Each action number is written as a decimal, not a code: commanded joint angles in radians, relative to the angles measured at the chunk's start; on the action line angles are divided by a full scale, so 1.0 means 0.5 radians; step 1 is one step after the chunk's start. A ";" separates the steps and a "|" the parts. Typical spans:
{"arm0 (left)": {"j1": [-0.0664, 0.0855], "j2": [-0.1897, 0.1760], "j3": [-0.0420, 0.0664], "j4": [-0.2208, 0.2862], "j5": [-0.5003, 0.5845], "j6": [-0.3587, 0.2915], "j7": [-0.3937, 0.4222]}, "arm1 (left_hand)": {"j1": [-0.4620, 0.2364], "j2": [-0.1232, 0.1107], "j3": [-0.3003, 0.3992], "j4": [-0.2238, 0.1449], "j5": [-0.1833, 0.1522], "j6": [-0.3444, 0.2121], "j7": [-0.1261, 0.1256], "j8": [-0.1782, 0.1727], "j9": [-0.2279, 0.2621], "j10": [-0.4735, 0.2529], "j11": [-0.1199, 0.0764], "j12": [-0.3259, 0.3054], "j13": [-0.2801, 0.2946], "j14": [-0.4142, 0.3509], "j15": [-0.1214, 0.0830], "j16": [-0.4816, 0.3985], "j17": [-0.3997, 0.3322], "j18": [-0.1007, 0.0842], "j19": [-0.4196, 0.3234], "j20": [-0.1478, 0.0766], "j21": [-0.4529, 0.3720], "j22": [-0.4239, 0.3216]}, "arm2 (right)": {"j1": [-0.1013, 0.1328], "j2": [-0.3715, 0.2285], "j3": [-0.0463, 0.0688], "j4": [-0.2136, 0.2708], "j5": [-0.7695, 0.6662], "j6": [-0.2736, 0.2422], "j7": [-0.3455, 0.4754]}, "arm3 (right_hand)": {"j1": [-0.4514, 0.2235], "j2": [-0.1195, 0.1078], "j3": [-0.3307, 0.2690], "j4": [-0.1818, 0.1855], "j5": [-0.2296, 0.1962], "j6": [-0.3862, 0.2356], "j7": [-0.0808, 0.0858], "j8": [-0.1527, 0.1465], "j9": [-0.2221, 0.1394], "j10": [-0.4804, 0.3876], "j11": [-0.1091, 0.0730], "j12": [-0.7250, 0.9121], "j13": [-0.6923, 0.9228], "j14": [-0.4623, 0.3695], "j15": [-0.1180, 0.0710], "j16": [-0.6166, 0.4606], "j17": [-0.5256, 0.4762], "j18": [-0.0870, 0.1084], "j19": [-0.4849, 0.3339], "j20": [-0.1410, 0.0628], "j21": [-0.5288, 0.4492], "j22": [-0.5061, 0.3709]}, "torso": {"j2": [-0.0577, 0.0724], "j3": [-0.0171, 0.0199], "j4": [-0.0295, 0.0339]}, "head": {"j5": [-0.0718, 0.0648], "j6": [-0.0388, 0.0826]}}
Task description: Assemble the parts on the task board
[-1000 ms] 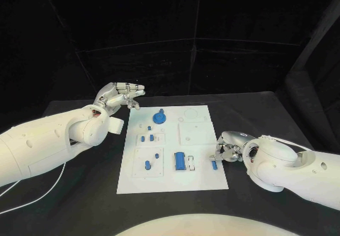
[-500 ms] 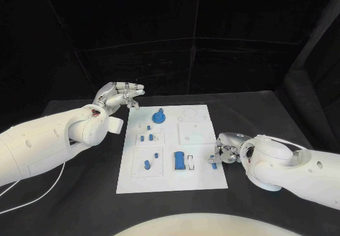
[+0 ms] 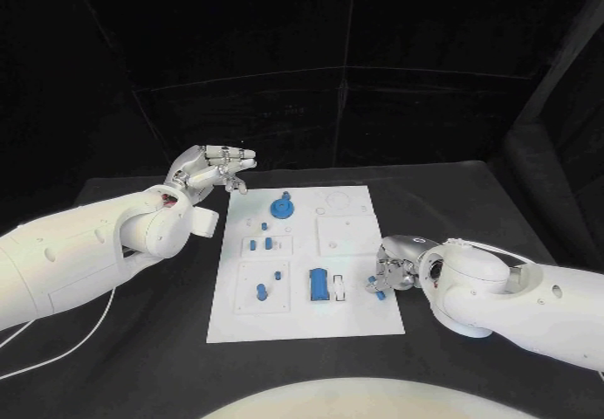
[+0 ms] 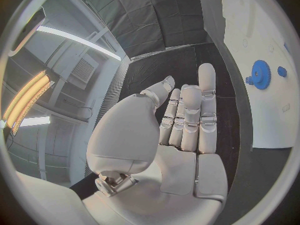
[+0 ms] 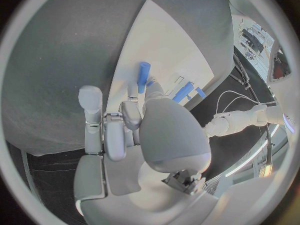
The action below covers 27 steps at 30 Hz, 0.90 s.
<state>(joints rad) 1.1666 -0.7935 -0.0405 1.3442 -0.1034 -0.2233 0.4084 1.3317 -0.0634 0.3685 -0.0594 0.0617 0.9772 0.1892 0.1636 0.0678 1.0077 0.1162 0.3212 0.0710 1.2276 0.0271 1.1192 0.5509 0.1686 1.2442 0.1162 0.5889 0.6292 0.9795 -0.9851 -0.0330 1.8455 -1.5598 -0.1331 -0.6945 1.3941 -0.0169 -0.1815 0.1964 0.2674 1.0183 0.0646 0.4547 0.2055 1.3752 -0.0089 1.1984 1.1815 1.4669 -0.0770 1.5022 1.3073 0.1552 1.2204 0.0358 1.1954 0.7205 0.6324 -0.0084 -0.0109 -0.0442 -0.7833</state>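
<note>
The right hand (image 3: 401, 271) sits low at the right edge of the white task board (image 3: 353, 236), its fingers curled in toward a small blue peg (image 3: 378, 288) that lies on the board near that edge; the right wrist view shows the same peg (image 5: 143, 76) just past the fingertips (image 5: 134, 92), with one finger reaching up to its near end, though whether the peg is truly pinched or only touched I cannot tell; another finger (image 5: 90, 102) stands out straight to the side, apart from the rest. The left hand (image 3: 211, 168) hovers above the black table (image 3: 151, 349) off the board's far left corner, holding nothing; its fingers (image 4: 190, 110) lie straight and close side by side, the thumb (image 4: 125, 135) bent in front of the palm. On the board a blue gear (image 3: 284, 209) sits near the far end, also seen in the left wrist view (image 4: 260, 75); a blue block (image 3: 319, 285) lies in the near half, left of the peg; smaller blue pieces (image 3: 262, 246) rest in the left column, one more (image 3: 262, 290) nearer the front.
</note>
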 commanded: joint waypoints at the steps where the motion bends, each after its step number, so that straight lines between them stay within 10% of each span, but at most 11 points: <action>1: 0.003 0.000 0.001 0.003 0.005 0.027 0.009 | -0.014 0.011 -0.015 0.001 -0.010 -0.011 -0.002 0.013 -0.001 -0.013 0.001 0.010 -0.002 -0.010 0.001 0.007 -0.003 0.026 0.001 0.013 -0.007 -0.002 | -0.024 0.010 -0.017 -0.008 -0.053 0.126 -0.038 | 0.072 0.020 0.014 -0.039 -0.014 0.004 -0.001 -0.021 -0.015 -0.006 -0.008 -0.014 -0.001 0.149 0.000 -0.008 0.235 -0.022 -0.015 -0.002 -0.012 -0.007 | 0.001 0.0008 0.000 | 0.004 -0.002; 10: 0.003 -0.002 0.001 0.002 0.005 0.027 0.009 | -0.012 0.012 -0.014 0.000 -0.009 -0.011 -0.002 0.014 -0.001 -0.013 0.001 0.011 -0.002 -0.011 0.001 0.007 -0.005 0.026 0.001 0.013 -0.007 -0.002 | -0.031 0.016 -0.017 0.005 -0.132 0.105 -0.050 | 0.285 0.112 0.169 -0.182 -0.271 0.022 0.003 -0.061 -0.039 -0.015 -0.010 -0.022 0.007 0.149 -0.002 -0.010 0.235 -0.023 -0.012 -0.005 -0.014 0.001 | 0.000 0.0009 -0.001 | 0.011 -0.007; 15: 0.002 0.000 0.001 0.000 0.005 0.028 0.008 | -0.009 0.013 -0.014 -0.002 -0.009 -0.012 -0.003 0.014 -0.001 -0.014 0.000 0.012 -0.002 -0.011 0.001 0.007 -0.004 0.026 0.000 0.013 -0.007 -0.002 | -0.031 -0.005 -0.016 0.033 0.002 -0.037 -0.060 | 0.229 0.168 0.265 -0.138 -0.339 0.025 -0.007 -0.087 -0.054 0.002 -0.013 -0.003 0.029 0.154 -0.004 0.001 0.258 -0.027 0.003 -0.006 -0.002 0.023 | 0.000 0.0015 -0.001 | 0.013 -0.007; 27: 0.001 0.005 0.001 -0.002 0.005 0.031 0.007 | -0.008 0.013 -0.013 -0.003 -0.009 -0.012 -0.003 0.015 -0.001 -0.015 0.000 0.013 -0.002 -0.013 0.001 0.007 -0.006 0.026 0.000 0.013 -0.007 -0.002 | -0.030 -0.069 -0.014 0.138 0.303 -0.353 0.021 | 0.096 0.077 0.480 -0.064 -0.271 0.043 -0.011 -0.110 -0.063 0.015 -0.018 0.003 0.042 0.159 -0.009 0.012 0.279 -0.030 0.020 -0.011 0.012 0.046 | 0.000 0.0012 -0.001 | 0.016 -0.007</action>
<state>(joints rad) 1.1658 -0.7923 -0.0406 1.3429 -0.1034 -0.2196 0.4081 1.3317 -0.0634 0.3685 -0.0594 0.0617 0.9772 0.1892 0.1676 0.0679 1.0077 0.1162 0.3212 0.0710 1.2276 0.0270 1.1192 0.5495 0.1686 1.2442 0.1162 0.5889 0.6292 0.9636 -1.0171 -0.0403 1.9099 -1.4835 -0.2410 -0.6922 1.4502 0.0190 0.0541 0.1631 0.1295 1.0313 0.0624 0.3949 0.1691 1.3668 -0.0074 1.1966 1.2018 1.4690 -0.0752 1.5045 1.3079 0.1552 1.2243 0.0320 1.1962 0.7432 0.6327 -0.0081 -0.0110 -0.0376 -0.7860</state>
